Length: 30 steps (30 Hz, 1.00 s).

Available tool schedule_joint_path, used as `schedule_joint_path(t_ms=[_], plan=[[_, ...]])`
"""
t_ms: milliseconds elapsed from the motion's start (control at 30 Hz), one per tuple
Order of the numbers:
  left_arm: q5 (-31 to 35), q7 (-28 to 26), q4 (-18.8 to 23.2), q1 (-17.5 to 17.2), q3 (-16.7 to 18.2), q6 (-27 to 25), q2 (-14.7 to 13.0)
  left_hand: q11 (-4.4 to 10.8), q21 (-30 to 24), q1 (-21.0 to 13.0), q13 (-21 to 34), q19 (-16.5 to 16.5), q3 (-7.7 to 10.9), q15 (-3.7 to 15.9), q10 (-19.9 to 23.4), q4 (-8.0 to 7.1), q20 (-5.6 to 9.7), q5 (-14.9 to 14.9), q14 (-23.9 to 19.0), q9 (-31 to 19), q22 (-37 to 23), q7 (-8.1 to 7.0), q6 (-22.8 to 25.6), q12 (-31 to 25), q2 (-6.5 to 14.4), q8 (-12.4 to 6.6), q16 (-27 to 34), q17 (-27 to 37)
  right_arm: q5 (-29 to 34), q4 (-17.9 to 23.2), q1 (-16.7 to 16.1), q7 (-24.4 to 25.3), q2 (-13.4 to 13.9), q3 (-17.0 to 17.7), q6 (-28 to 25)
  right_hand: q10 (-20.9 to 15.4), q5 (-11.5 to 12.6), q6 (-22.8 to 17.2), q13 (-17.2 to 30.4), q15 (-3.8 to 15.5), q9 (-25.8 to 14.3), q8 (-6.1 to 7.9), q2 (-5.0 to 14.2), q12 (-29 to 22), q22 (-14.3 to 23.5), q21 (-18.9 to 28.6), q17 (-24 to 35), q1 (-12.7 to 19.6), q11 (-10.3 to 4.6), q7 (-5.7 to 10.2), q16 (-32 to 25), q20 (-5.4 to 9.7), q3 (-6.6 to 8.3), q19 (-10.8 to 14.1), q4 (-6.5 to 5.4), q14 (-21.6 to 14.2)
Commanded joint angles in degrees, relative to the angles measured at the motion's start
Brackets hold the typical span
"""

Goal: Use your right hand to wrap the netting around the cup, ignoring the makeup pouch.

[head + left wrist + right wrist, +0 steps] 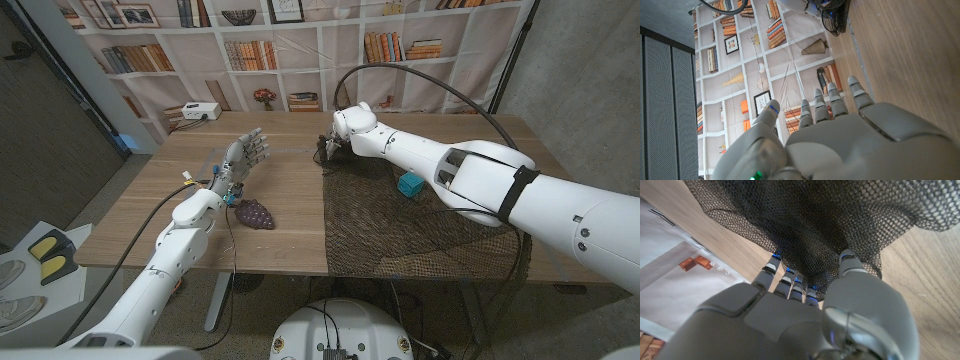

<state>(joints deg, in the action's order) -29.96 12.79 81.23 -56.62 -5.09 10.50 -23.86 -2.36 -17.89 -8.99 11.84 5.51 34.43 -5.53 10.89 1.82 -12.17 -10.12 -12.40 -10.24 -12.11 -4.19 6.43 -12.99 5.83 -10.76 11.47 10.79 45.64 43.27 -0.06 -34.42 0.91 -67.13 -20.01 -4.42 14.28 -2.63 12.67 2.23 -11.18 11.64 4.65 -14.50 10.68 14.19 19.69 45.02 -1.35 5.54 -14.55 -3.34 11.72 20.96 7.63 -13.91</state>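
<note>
Behind wooden table point(280, 190): bookshelf-print backdrop point(300, 50), concrete wall point(590, 70).

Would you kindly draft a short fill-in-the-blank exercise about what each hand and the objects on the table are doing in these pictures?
1. The right hand grips a bunched corner of the black ____.
2. The left hand holds ____, fingers apart.
3. The purple makeup pouch lies beside the robot's ____ arm.
4. The teal cup sits on the ____.

Missing words: netting; nothing; left; netting
</note>
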Motion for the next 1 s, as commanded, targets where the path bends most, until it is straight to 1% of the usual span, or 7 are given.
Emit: schedule_joint_path(t_ms=[33,167,367,433,600,667,1000], plan=[[0.19,-0.06,-0.55,0.59,-0.20,-0.43,0.16,-0.08,0.21,0.40,0.11,0.47,0.15,-0.23,0.52,0.00,-0.15,0.09,-0.51,-0.19,-0.27,-0.01,0.09,-0.11,0.09,-0.07,0.00,0.21,-2.90,-18.80,3.84,4.91,-8.19,-3.17,5.11,-6.37,1.21,-5.09,0.32,4.54,-0.18,1.68,0.16,-2.48,0.11,1.66,0.42,2.23,-1.03,0.40,-2.77,1.60,0.71,4.96,1.16,-8.27],[0.24,0.02,-0.84,0.86,-0.30,-0.53,0.20,-0.07,0.21,0.41,0.11,0.49,0.16,-0.28,0.52,0.00,-0.15,0.09,-0.54,-0.19,-0.27,-0.04,0.11,-0.09,0.09,-0.08,0.01,0.21,-1.86,-10.03,1.46,4.60,-3.65,-3.63,1.68,-16.39,2.11,-10.85,1.48,8.05,-0.34,2.76,0.19,-7.78,0.29,3.15,3.29,5.25,-1.56,-1.52,-8.03,3.38,0.65,9.39,1.68,-18.38],[0.22,0.38,-1.46,1.47,-0.58,-0.75,0.33,0.10,0.22,0.44,0.11,0.49,0.18,-0.25,0.52,0.02,-0.16,0.09,-0.52,-0.19,-0.27,-0.05,0.11,-0.07,0.08,-0.08,-0.01,0.20,-0.63,0.71,-2.25,8.16,2.46,-2.52,-0.59,-26.74,3.82,-25.47,9.23,10.42,-2.86,6.50,-1.40,-21.52,1.58,6.52,20.61,15.31,-3.55,-1.46,-24.40,4.87,-3.49,15.68,1.45,-30.31],[0.25,0.51,-1.68,1.70,-0.67,-0.77,0.38,-0.02,0.22,0.45,0.11,0.49,0.18,-0.24,0.59,0.02,-0.16,0.09,-0.50,-0.19,-0.27,0.00,0.09,-0.10,0.08,-0.07,-0.02,0.20,0.05,4.78,-3.97,10.84,4.89,-1.85,-1.08,-30.19,4.02,-30.68,11.73,10.31,-4.19,9.34,-1.06,-25.41,2.07,8.02,24.57,17.56,-3.90,-1.26,-28.64,5.24,-4.33,17.50,1.21,-34.08],[0.41,0.47,-1.86,1.93,-0.78,-0.84,0.43,-0.10,0.23,0.49,0.11,0.48,0.19,-0.30,0.58,0.03,-0.16,0.09,-0.53,-0.19,-0.27,0.03,0.09,-0.08,0.07,-0.08,-0.01,0.20,0.45,9.32,-6.54,15.75,8.00,0.09,-0.22,-41.66,3.75,-43.18,21.73,10.28,-11.74,21.81,0.69,-36.08,4.29,13.44,31.28,24.24,-4.26,-0.69,-38.88,5.89,-6.62,20.81,0.78,-40.43],[0.28,0.58,-1.85,1.97,-0.76,-1.01,0.43,-0.08,0.24,0.50,0.11,0.48,0.19,-0.27,0.58,0.03,-0.16,0.09,-0.51,-0.19,-0.27,0.02,0.10,-0.07,0.07,-0.08,-0.02,0.21,0.31,11.00,-7.58,17.53,9.13,1.14,0.13,-44.42,3.10,-45.19,23.31,10.24,-14.06,24.98,2.15,-37.88,4.89,15.05,30.94,24.57,-4.02,-1.45,-39.76,5.77,-6.91,21.65,0.04,-41.74],[0.24,0.59,-1.87,2.22,-0.82,-1.64,0.36,-0.29,0.25,0.58,0.11,0.47,0.20,-0.33,0.63,0.02,-0.16,0.10,-0.54,-0.19,-0.27,0.04,0.12,-0.06,0.06,-0.09,-0.02,0.21,1.04,22.61,-13.57,25.58,15.38,6.93,-1.05,-46.12,1.99,-44.09,23.04,10.43,-20.05,31.02,3.86,-38.02,5.90,17.23,30.31,26.20,-3.54,-2.25,-40.35,6.54,-7.27,20.35,-0.08,-43.90]])
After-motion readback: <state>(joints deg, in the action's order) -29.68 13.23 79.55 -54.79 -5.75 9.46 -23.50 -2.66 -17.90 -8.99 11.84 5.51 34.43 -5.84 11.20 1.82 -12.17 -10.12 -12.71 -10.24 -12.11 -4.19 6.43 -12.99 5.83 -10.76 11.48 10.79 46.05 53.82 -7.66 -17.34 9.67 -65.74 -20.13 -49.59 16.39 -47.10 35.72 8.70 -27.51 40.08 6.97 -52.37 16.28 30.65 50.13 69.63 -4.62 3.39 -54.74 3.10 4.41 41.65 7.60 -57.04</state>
